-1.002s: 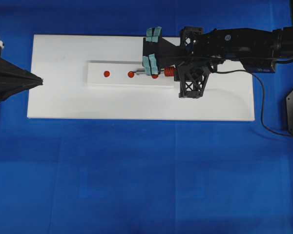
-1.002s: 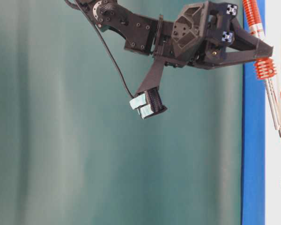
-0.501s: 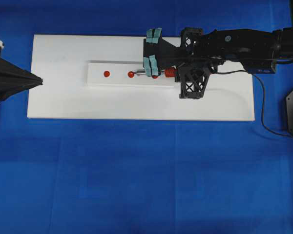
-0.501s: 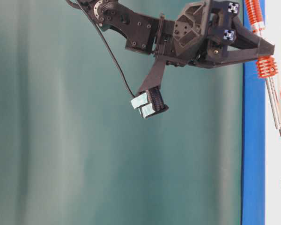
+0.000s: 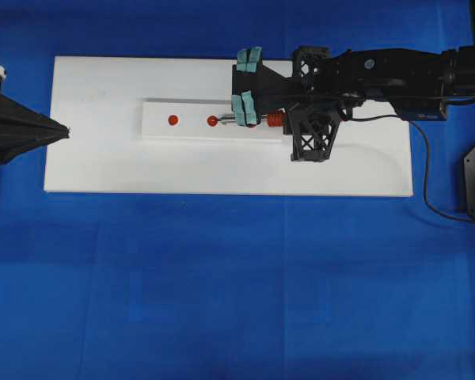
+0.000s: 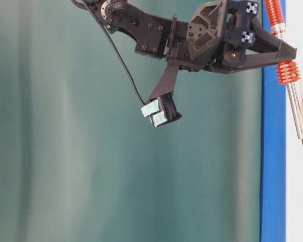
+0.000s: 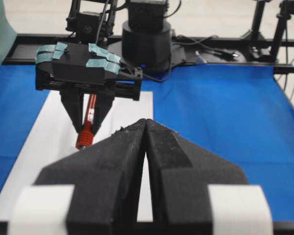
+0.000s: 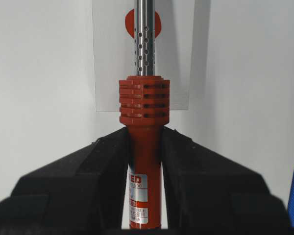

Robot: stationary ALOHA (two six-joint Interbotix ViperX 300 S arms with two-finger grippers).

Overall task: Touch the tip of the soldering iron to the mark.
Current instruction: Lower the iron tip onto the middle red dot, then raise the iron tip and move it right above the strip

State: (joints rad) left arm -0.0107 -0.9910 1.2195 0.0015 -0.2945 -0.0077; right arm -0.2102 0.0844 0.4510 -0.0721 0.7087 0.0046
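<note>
From overhead, I see a table (image 5: 222, 301) covered in blue cloth, with a flat white rectangular board (image 5: 103, 158) lying on it. On the board rests a narrower white strip (image 5: 190, 131) carrying round red dot marks (image 5: 172, 120) in a row. My right gripper (image 5: 257, 119) reaches in from the right and is clamped on the slim soldering iron with a red-orange ribbed handle and thin silver shaft (image 5: 231, 120). The iron lies along the strip, and its tip sits at the middle red dot (image 5: 212, 121). My left gripper (image 5: 63, 131) waits at the board's left edge, well apart from the iron. There are no containers here.

From table level, the picture is turned on its side. The board appears as a white band at the right edge, with a dull green backdrop (image 6: 65, 151) behind. The iron's tip meets one red dot.

Through the left wrist camera, my left gripper's black foam fingers (image 7: 117, 166) are pressed together with nothing between them. Beyond them are the right arm's black base (image 7: 146, 44) and dark frame rails (image 7: 235, 46).

Through the right wrist camera, the black fingers (image 8: 88, 181) squeeze the red handle just below its ribbed collar. The perforated shaft crosses another red dot (image 8: 130, 24).
</note>
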